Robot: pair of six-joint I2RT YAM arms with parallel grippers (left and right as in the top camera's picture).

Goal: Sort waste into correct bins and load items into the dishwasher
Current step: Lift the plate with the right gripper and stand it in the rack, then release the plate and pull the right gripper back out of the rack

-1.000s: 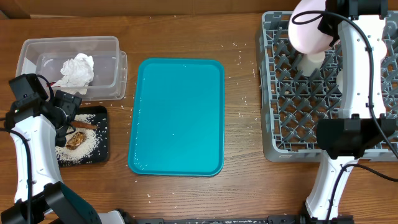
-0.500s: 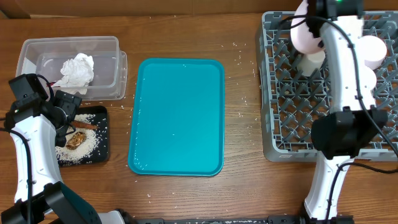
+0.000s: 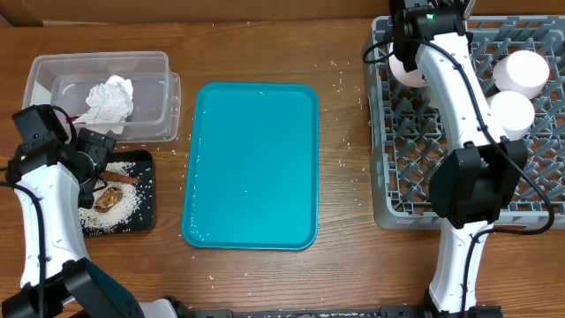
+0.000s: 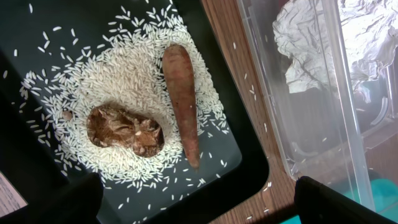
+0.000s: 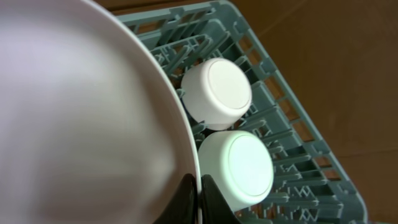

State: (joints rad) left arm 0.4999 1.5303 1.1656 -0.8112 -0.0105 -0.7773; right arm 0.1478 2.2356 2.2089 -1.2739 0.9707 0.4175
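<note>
Wooden tabletop, flecked with stray grains, carries one teal tray (image 3: 252,168), one clear tub (image 3: 53,71) holding one crumpled tissue (image 3: 110,97), and one black tray (image 4: 242,155) with a rice heap (image 4: 124,68), one carrot (image 4: 180,93) and one brown scrap (image 4: 124,127). One grey dish rack (image 3: 410,177) holds two upturned white bowls (image 5: 219,93). The right arm stretches across the rack to its far left corner — right gripper (image 5: 198,186) pinched on the rim of one large plate (image 5: 81,112). The left arm bends over the black tray, left gripper (image 4: 199,202) spread wide, holding nothing.
</note>
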